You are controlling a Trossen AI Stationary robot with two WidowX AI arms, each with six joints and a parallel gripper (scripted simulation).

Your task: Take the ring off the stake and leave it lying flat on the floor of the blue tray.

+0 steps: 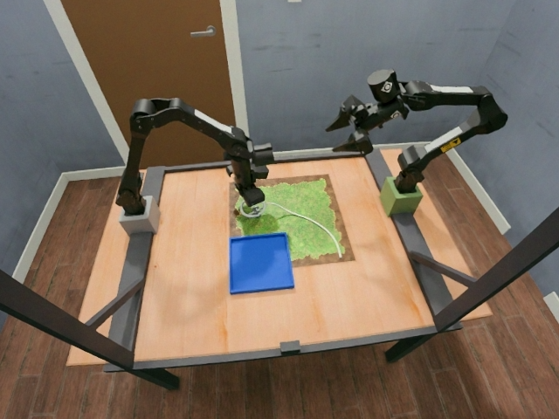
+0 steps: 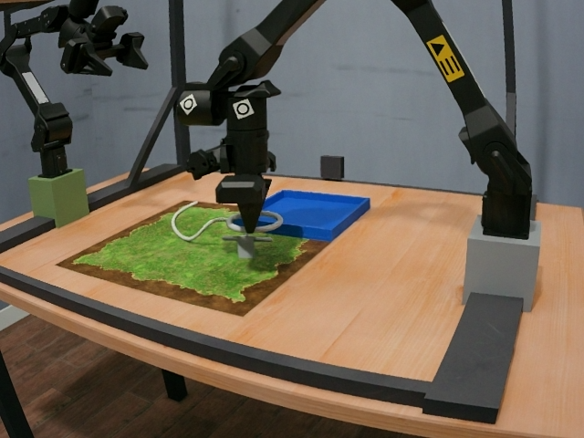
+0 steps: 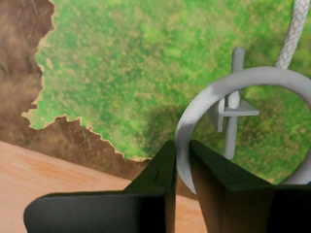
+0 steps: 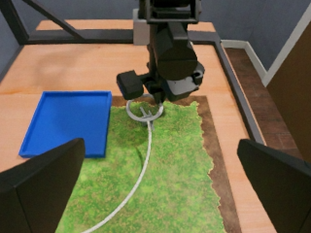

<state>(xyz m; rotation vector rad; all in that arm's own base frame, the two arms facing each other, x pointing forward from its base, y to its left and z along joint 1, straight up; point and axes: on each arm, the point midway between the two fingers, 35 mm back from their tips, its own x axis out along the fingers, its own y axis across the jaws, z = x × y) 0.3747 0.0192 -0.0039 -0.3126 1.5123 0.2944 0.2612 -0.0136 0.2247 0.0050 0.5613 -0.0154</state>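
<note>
My left gripper (image 2: 248,229) points straight down over the grass mat and is shut on the rim of the grey ring (image 2: 261,214). The ring hangs level a little above the grey stake (image 2: 245,244), which stands upright on the mat. In the left wrist view the ring (image 3: 233,121) sits pinched between my fingers, with the stake (image 3: 232,109) seen through its opening. A white rope (image 1: 311,222) trails from the ring across the mat. The blue tray (image 1: 259,263) lies empty beside the mat. My right gripper (image 1: 345,133) is open, high at the table's far corner.
The green grass mat (image 1: 291,216) with a brown border lies at the table's middle. The grey base block (image 1: 140,216) of the left arm and the green base block (image 1: 399,195) of the right arm stand at the sides. A dark frame rail (image 1: 288,346) runs along the table edges.
</note>
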